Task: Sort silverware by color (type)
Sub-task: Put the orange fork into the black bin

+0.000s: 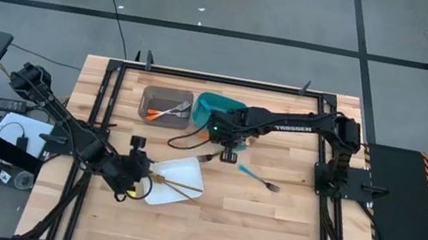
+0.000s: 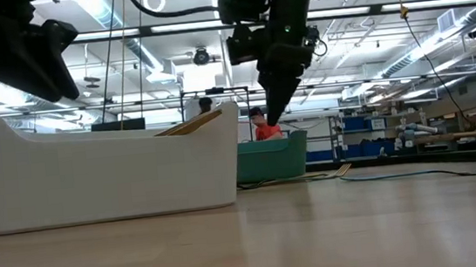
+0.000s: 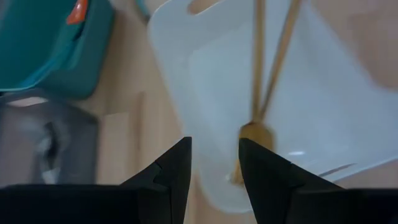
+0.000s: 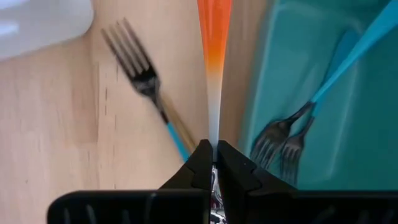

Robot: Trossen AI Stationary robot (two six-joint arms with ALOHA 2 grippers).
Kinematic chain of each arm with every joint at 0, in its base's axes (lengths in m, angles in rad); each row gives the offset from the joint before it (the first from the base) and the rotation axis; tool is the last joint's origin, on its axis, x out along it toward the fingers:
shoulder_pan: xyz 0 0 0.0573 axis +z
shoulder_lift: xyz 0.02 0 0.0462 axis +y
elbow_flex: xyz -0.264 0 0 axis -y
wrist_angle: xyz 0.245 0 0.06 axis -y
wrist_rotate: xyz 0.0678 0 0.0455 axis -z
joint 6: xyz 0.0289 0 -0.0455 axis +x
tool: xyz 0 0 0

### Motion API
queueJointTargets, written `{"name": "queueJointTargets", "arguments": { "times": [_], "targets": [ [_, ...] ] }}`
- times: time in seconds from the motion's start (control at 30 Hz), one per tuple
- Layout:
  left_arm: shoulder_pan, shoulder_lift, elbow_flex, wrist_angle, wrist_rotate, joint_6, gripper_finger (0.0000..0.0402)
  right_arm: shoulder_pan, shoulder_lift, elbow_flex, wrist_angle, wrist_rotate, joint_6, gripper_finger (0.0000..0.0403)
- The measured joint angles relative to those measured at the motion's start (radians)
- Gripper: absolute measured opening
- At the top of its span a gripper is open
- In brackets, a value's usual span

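My right gripper hangs near the table's middle, beside the teal bin, shut on an orange-handled piece of silverware. Two teal-blue forks lie in that bin. One teal-blue fork lies flat on the table near the gripper and another lies farther right. Orange silverware lies in the grey bin. My left gripper is open over the white tray, where gold silverware lies. My right gripper pinches the orange-handled piece at its pale metal end, between the two fingertips. The piece runs straight on along the line of the fingers, its orange end farthest from them. The fingers hide the exact spot of contact.
The grey and teal bins stand side by side at the table's far middle, the white tray at the near middle. A black cable curves across the wood between them. Bare wood lies to the right of the tray and along the near edge.
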Motion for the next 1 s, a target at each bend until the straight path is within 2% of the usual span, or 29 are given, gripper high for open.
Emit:
{"name": "queueJointTargets", "arguments": {
  "times": [0.23,0.4,0.73,1.0],
  "targets": [
    [0.000,0.000,0.000,-0.098,-0.109,0.009,0.0142,-0.016,0.000,0.085,0.002,-0.001,-0.008,0.0020],
    [-0.002,0.000,-0.001,-0.151,-0.125,0.009,0.0142,-0.024,0.000,0.128,0.009,0.000,-0.024,0.0020],
    [-0.002,-0.001,-0.078,-0.176,-0.184,0.002,0.0142,-0.050,0.000,0.136,0.088,-0.035,-0.011,0.0020],
    [-0.002,-0.002,-0.082,-0.195,-0.252,0.004,0.0142,-0.050,0.000,0.136,0.146,-0.054,0.059,0.0020]
  ]
}}
